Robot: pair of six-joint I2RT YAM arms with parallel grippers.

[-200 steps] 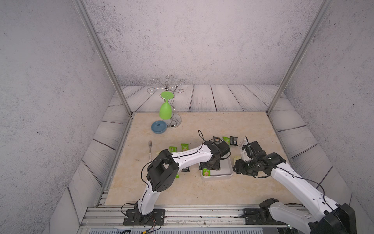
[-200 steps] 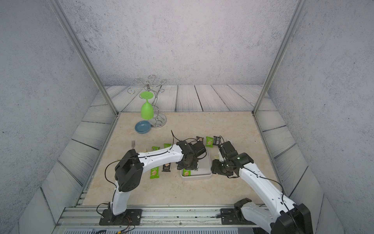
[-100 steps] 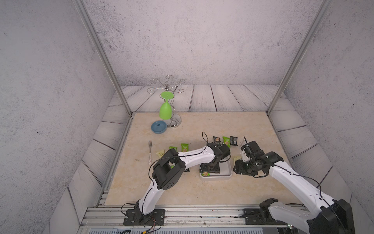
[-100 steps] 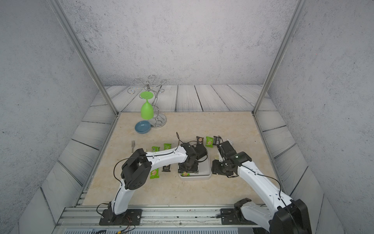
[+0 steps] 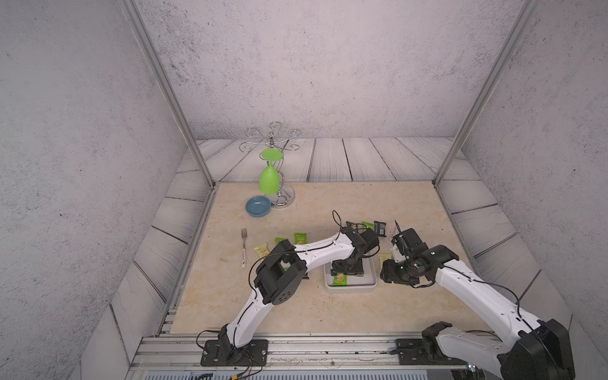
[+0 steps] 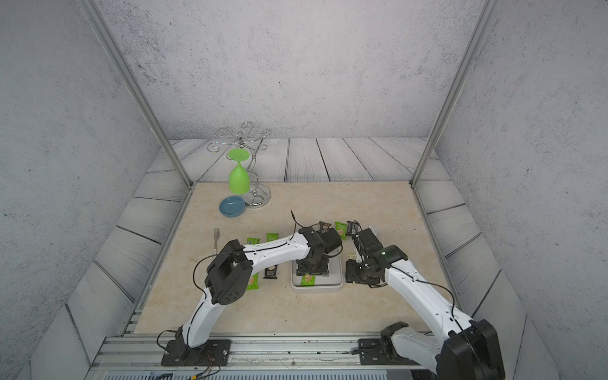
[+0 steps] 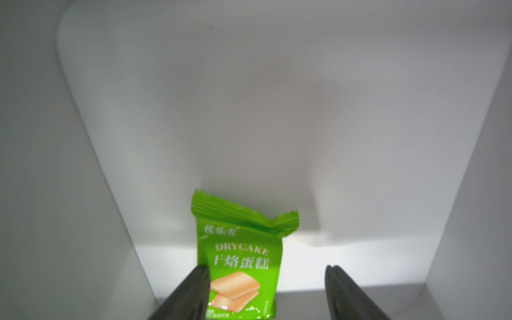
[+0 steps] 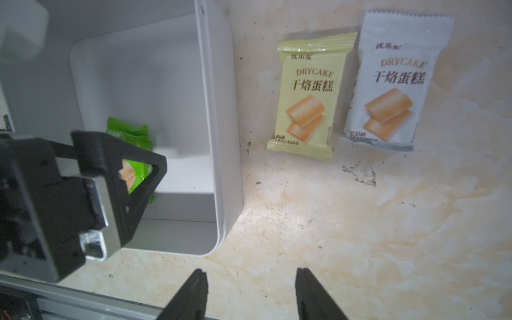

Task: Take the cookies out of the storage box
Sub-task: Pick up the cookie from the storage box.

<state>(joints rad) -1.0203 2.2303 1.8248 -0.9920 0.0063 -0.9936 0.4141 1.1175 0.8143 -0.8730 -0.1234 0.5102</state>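
The storage box [image 5: 350, 290] [image 6: 317, 289] [image 8: 221, 138] is a shallow white tray. Of the cookies, one green packet [image 7: 238, 249] [image 5: 340, 279] [image 8: 130, 135] lies inside it, near the front wall. My left gripper [image 7: 266, 277] [image 5: 347, 267] hangs open just over that packet, which lies between the fingers, close to one fingertip [image 7: 201, 279]. My right gripper [image 8: 250, 274] [image 5: 391, 277] is open and empty over bare table beside the box. A pale yellow packet [image 8: 307, 99] and a white packet [image 8: 393, 83] lie on the table right of the box.
More packets lie on the table: green ones [image 5: 301, 237] [image 5: 280, 240] and a pale yellow one [image 5: 261, 251] left of the box, green [image 6: 340, 228] and black [image 6: 352, 227] behind it, black [image 6: 271, 272] under the left arm. A fork [image 5: 243, 250], blue dish [image 5: 258, 206] and wire rack holding a green glass [image 5: 269, 179] stand back left.
The left arm's elbow has swung to the right and its gripper has settled lower inside the box over the green packet. The right arm has barely moved.
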